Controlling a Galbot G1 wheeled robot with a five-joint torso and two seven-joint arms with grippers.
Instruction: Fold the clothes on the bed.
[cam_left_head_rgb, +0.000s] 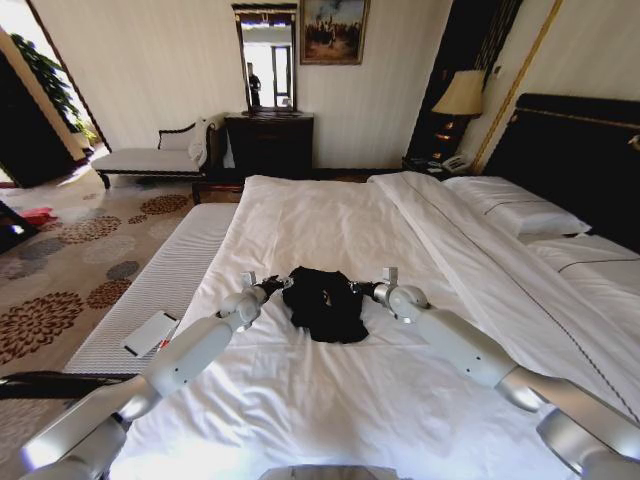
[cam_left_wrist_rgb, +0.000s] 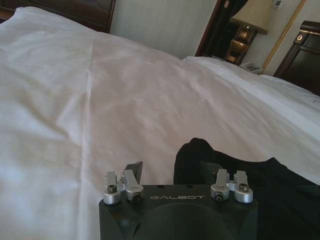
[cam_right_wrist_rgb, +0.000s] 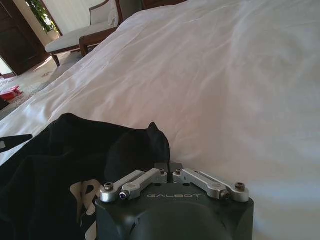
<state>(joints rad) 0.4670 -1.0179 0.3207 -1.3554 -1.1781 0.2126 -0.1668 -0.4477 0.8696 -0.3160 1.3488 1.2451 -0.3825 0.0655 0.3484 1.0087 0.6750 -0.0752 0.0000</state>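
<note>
A hotel bedroom is surrounding the bed (cam_left_head_rgb: 330, 400), its white duvet (cam_left_head_rgb: 320, 230) spreading wide below the dark headboard (cam_left_head_rgb: 580, 160); the black T-shirt (cam_left_head_rgb: 325, 302) is lying bunched on the duvet, well short of the pillows (cam_left_head_rgb: 515, 205); the left end effector (cam_left_head_rgb: 284, 285) is sitting at the shirt's left edge with its fingers spread apart; the right end effector (cam_right_wrist_rgb: 165, 164) is pinching the shirt's right edge, fingers clamped together on a fold.

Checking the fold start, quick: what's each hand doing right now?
Left hand: open, fingers spread at the shirt edge, gripping nothing.
Right hand: shut on the shirt's other edge.
</note>
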